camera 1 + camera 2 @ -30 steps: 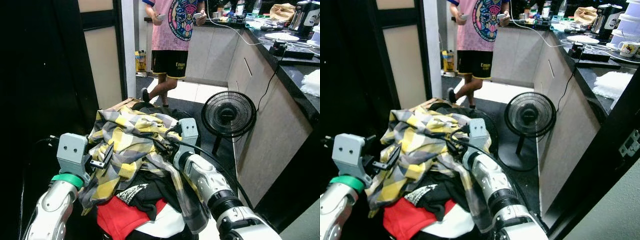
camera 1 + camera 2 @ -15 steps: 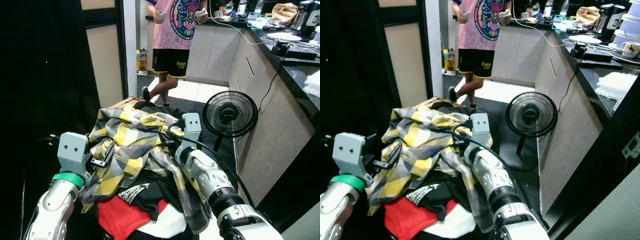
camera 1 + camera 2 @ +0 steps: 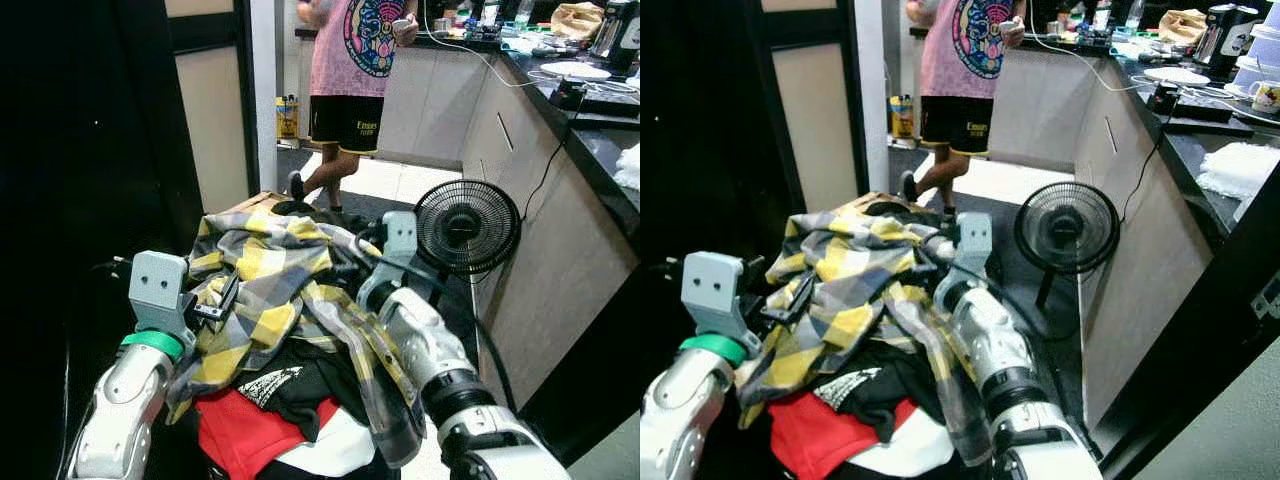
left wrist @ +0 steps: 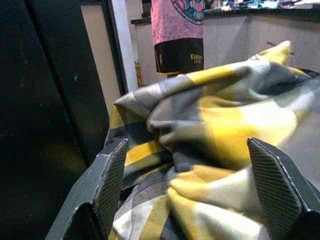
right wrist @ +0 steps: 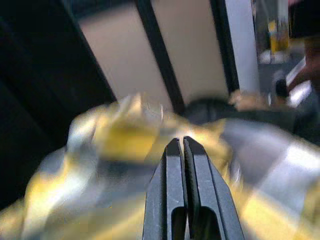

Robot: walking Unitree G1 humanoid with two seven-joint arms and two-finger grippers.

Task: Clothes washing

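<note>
- My left gripper [image 4: 187, 192] is up at the left edge of the pile, its fingers [image 4: 111, 182] spread wide with the yellow and grey plaid shirt [image 3: 265, 290] bunched between them.
- My right gripper [image 5: 183, 147] reaches in from the right side of the same shirt, fingers pressed together, tips nearly touching; whether cloth is pinched between them I cannot tell, the wrist view is blurred.
- The plaid shirt lies draped over the top of the laundry heap, one tail trailing down the near right side along my right forearm [image 3: 430, 350].
- Under it, nearer to me, sit a black garment with white print [image 3: 290, 385], a red garment [image 3: 245, 440] and a bit of white cloth [image 3: 345, 445].
- Far right of the pile stands a small black floor fan [image 3: 467, 227], close against the cabinets under the dark counter [image 3: 600, 150].
- A person in a pink printed T-shirt and black shorts [image 3: 350, 90] stands at the far end, beside the counter.
- To the left, a dark door [image 3: 90, 180].
</note>
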